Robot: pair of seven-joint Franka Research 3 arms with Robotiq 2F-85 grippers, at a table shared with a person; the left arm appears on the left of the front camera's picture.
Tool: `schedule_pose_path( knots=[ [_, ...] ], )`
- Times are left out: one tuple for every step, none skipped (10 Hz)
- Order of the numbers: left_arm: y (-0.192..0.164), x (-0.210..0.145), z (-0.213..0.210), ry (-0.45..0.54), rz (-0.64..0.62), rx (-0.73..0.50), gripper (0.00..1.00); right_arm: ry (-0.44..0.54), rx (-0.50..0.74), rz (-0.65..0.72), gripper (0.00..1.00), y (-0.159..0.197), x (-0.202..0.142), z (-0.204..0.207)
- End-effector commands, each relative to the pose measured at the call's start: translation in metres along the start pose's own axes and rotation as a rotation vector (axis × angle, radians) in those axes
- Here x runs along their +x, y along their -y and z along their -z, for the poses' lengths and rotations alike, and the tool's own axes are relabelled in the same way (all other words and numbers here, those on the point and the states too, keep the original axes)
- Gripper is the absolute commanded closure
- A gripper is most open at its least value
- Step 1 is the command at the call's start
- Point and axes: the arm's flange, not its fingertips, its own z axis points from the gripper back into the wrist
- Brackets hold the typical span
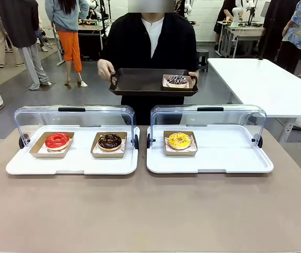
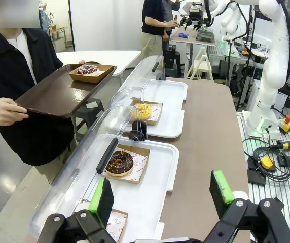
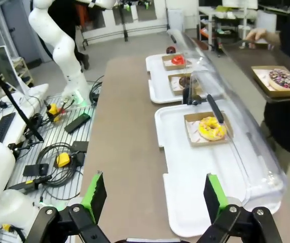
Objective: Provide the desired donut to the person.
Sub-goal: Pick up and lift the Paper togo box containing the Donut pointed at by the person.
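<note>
Donuts (image 1: 110, 142): glazed rings | lids (image 1: 87, 117): clear, curved | serving tray (image 1: 140, 81): dark, rectangular

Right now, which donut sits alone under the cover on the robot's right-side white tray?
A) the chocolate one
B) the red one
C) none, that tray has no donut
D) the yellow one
D: the yellow donut lies alone on the right white tray, while the red donut and chocolate donut share the left white tray.

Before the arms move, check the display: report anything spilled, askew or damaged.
Nothing stands out. The red donut, chocolate donut and yellow donut sit flat in their cardboard holders; the sprinkled donut rests level on the dark tray the person holds. No spills.
</note>
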Motion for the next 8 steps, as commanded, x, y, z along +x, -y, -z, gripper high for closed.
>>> schedule_pose_path(
  knots=[
    [0.0007,0.0014,-0.0005,0.009,0.005,0.0,0.0,0.011,-0.02,0.004,0.0,-0.0022,-0.0015,-0.0011],
    [0.0007,0.0014,-0.0005,0.009,0.005,0.0,0.0,0.011,-0.02,0.004,0.0,-0.0022,-0.0015,-0.0011],
    [0.0007,0.0014,-0.0005,0.009,0.005,0.0,0.0,0.011,-0.02,0.004,0.0,-0.0022,-0.0015,-0.0011],
    [0.0007,0.0014,-0.0005,0.009,0.005,0.0,0.0,0.011,-0.02,0.004,0.0,-0.0022,-0.0015,-0.0011],
    [0.0007,0.0014,-0.0005,0.009,0.005,0.0,0.0,0.011,-0.02,0.004,0.0,-0.0022,-0.0015,-0.0011],
    [0.0007,0.0014,-0.0005,0.009,0.005,0.0,0.0,0.011,-0.02,0.004,0.0,-0.0022,-0.0015,-0.0011],
    [0.0007,0.0014,-0.0005,0.009,0.005,0.0,0.0,0.011,-0.02,0.004,0.0,-0.0022,-0.0015,-0.0011],
    [0.0007,0.0014,-0.0005,0.009,0.005,0.0,0.0,0.011,-0.02,0.004,0.0,-0.0022,-0.0015,-0.0011]
  ],
)
